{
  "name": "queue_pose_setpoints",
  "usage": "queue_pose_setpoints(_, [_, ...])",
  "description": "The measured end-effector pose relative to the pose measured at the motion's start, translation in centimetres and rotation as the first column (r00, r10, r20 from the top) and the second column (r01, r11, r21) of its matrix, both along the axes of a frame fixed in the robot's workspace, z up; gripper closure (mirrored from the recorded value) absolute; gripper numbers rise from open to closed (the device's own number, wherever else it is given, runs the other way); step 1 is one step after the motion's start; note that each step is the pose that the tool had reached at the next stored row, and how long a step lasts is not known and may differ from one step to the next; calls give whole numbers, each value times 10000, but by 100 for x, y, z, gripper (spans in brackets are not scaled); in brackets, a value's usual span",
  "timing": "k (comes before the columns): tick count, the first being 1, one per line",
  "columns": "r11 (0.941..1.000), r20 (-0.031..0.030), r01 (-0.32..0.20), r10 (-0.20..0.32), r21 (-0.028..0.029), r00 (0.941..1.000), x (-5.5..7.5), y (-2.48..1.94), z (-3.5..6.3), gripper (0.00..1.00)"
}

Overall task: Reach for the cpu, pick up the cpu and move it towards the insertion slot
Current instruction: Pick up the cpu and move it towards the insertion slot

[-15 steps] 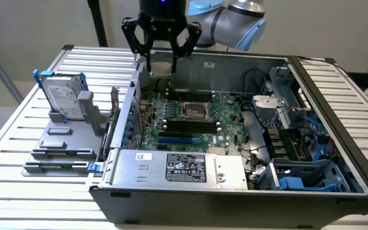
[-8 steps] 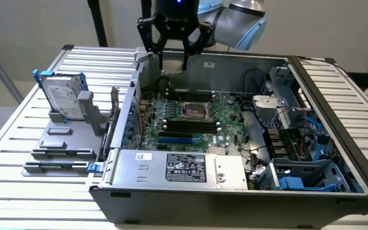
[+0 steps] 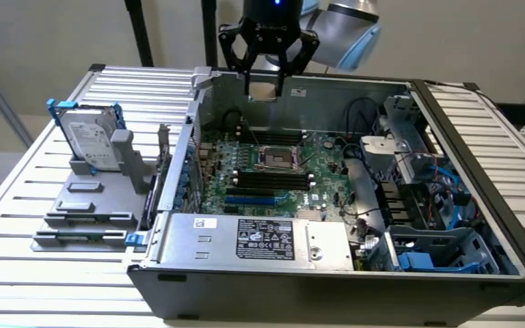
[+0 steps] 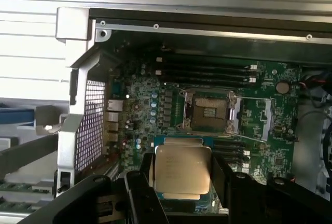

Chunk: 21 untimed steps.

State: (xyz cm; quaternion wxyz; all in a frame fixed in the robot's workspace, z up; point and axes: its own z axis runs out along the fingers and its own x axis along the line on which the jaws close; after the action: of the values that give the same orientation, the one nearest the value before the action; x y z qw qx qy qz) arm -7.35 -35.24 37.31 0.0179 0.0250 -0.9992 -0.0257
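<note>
our gripper [image 3: 265,87] is clamped on the cpu [image 4: 182,169], above the open case. we should keep it level and line it up squarely over the insertion slot [image 4: 208,111]

The robot arm [image 3: 344,24] reached down from above, its black gripper [image 3: 264,87] pointing straight downward (fingers [image 3: 244,78] closed against the edges of the cpu [image 4: 181,169]).

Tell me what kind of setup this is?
Probably a lab bench for computer assembly: an opened desktop computer case lies on a slatted metal table, a hard drive stands in a grey fixture beside it, and the robot's fingers hold a processor chip above the motherboard socket.
</note>
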Motion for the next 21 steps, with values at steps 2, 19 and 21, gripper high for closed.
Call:
queue_pose_setpoints(2, [10000, 0, -1, 1, 0, 10000, 74, 44, -15, 45])
queue_pose_setpoints(19, [9991, 143, 416, -416, 2, 9990, 439, 132, -114, 45])
queue_pose_setpoints(21, [9991, 234, 430, -430, 7, 9988, 430, 163, -126, 45])
